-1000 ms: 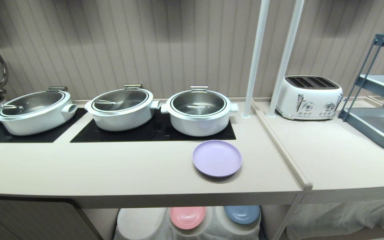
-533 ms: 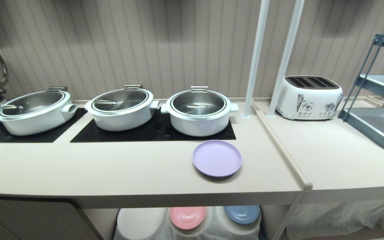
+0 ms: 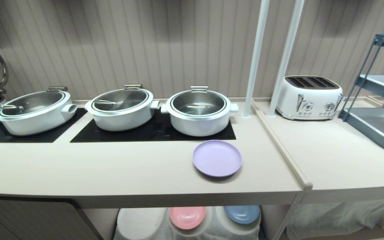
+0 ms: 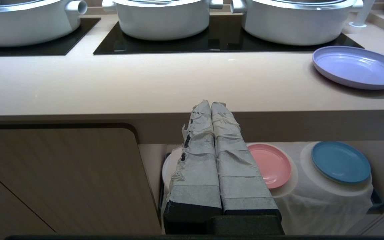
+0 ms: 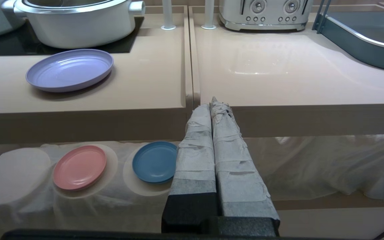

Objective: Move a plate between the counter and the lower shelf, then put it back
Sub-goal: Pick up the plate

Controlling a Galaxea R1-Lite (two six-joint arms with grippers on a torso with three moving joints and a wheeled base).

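While both pairs of taped fingers are pressed together with nothing between them, the left gripper point(image 4: 211, 104) and the right gripper point(image 5: 213, 101) hang in front of the counter's point(image 3: 112, 166) near edge, touching nothing. The plate point(image 3: 217, 158), light purple, lies flat on the counter, just in front of the rightmost white pot point(image 3: 198, 111), which stands on the black hob panel point(image 3: 145, 133). On the lower shelf, under the counter, a pink plate point(image 3: 187, 216) and a blue plate point(image 3: 242, 213) rest side by side on white covered stands. Far right stand a white toaster point(image 3: 308, 96) and a grey tiered rack point(image 3: 375, 116).
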